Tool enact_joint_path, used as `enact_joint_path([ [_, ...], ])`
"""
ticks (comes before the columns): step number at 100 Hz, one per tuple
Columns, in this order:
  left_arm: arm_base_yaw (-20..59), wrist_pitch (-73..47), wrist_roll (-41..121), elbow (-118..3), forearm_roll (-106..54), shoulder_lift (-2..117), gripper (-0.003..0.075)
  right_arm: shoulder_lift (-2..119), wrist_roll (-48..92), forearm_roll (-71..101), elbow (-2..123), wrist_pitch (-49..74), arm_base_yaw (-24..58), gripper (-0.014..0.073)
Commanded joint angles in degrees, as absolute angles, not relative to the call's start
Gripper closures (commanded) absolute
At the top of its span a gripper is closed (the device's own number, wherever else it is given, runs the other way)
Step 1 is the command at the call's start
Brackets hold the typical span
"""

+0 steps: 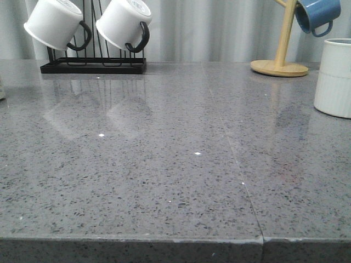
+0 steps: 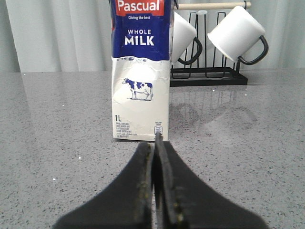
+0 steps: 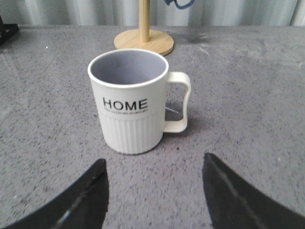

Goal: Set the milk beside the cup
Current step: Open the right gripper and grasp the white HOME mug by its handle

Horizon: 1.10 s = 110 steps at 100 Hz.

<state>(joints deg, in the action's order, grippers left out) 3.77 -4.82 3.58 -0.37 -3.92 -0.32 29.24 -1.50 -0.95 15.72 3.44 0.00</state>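
The milk (image 2: pixel 140 71), a tall white carton with a dark blue top, "WHOLE MILK" lettering and a cow picture, stands upright on the grey counter in the left wrist view. My left gripper (image 2: pixel 156 140) is shut and empty, its tips just short of the carton's base. The cup (image 3: pixel 129 100), an off-white ribbed mug with "HOME" lettering and a cream handle, stands upright in the right wrist view. My right gripper (image 3: pixel 155 164) is open and empty, a little short of the cup. In the front view only the cup's edge (image 1: pixel 334 76) shows at the far right; a sliver of the milk shows at the far left, and both grippers are out of that view.
A black rack (image 1: pixel 93 66) with two white black-handled mugs (image 1: pixel 55 22) stands at the back left, just behind the milk in the left wrist view (image 2: pixel 209 76). A wooden mug tree (image 1: pixel 281 64) with a blue mug (image 1: pixel 317 13) stands at the back right behind the cup.
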Motion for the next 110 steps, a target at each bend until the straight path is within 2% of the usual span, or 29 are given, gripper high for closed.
enact_joint_path([
  [1, 4.3, 0.0, 3.4, 2.9, -4.1, -1.6, 0.0741, 33.6, -0.9, -1.8, 16.3, -8.4, -0.2, 0.0128],
  [27, 4.3, 0.0, 3.4, 2.9, -4.1, -1.6, 0.0741, 47.4, -0.3, 0.0, 15.9, -22.7, -0.4, 0.0128],
  [38, 4.3, 0.0, 3.4, 2.9, -4.1, -1.6, 0.0741, 54.2, -0.3, 4.7, 15.9, -28.6, -2.8, 0.0128],
  [69, 4.3, 0.0, 3.4, 2.9, -4.1, -1.6, 0.0741, 66.8, 0.0, 4.7, 16.0, -44.0, -4.3, 0.0128],
  [94, 4.3, 0.0, 3.4, 2.9, -4.1, -1.6, 0.0741, 75.8, 0.7, 6.6, 16.4, -53.9, -4.3, 0.0128],
  [110, 4.3, 0.0, 3.4, 2.9, -4.1, -1.6, 0.0741, 80.2, 0.7, 6.6, 18.6, -55.5, -4.3, 0.0128],
])
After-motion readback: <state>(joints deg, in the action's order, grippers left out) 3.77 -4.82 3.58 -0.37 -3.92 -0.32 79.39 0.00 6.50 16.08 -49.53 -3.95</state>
